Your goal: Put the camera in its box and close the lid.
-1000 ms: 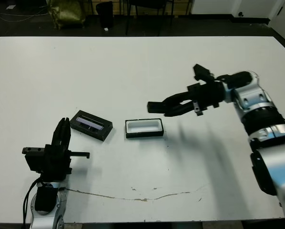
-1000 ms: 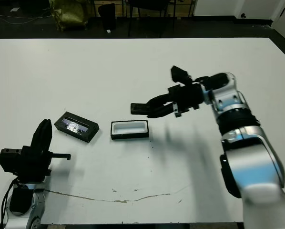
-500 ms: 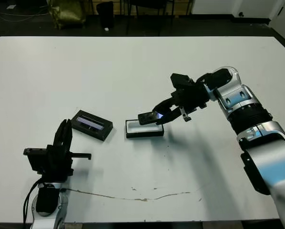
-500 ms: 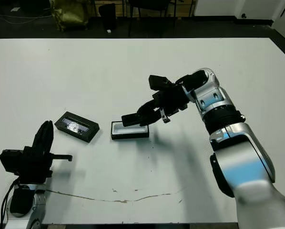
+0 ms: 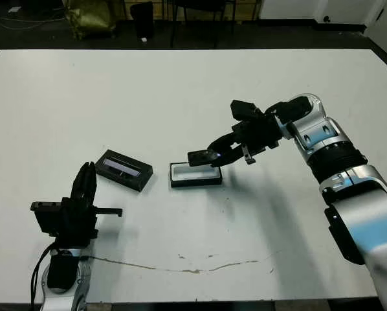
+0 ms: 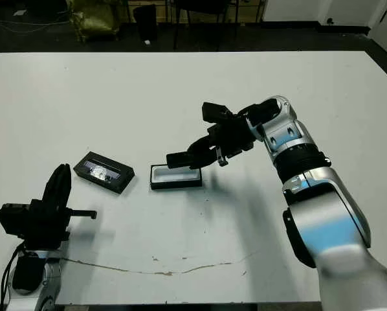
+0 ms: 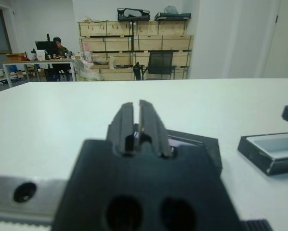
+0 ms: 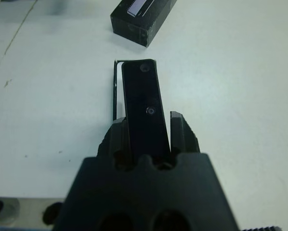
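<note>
The camera (image 5: 203,156), a flat black oblong with a bluish glint, hangs tilted just above the box (image 5: 195,175), held by one end in my right gripper (image 5: 221,153). In the right wrist view the camera (image 8: 144,101) juts out between the two fingers and covers most of the white-lined box (image 8: 115,91) below it. The lid (image 5: 123,170), black with a purplish strip, lies to the left of the box. My left gripper (image 5: 85,179) stands near the table's front left, its fingers (image 7: 127,120) pressed together on nothing, with the lid beyond them.
A thin dark crack line (image 5: 200,269) runs across the tabletop near its front edge. Beyond the table's far edge are chairs and a bag (image 5: 90,16) on a dark floor. A person sits at a desk far off in the left wrist view.
My right arm has swung left and down, carrying the camera from mid-air right of the box to just over it. The left arm, box and lid have stayed put.
</note>
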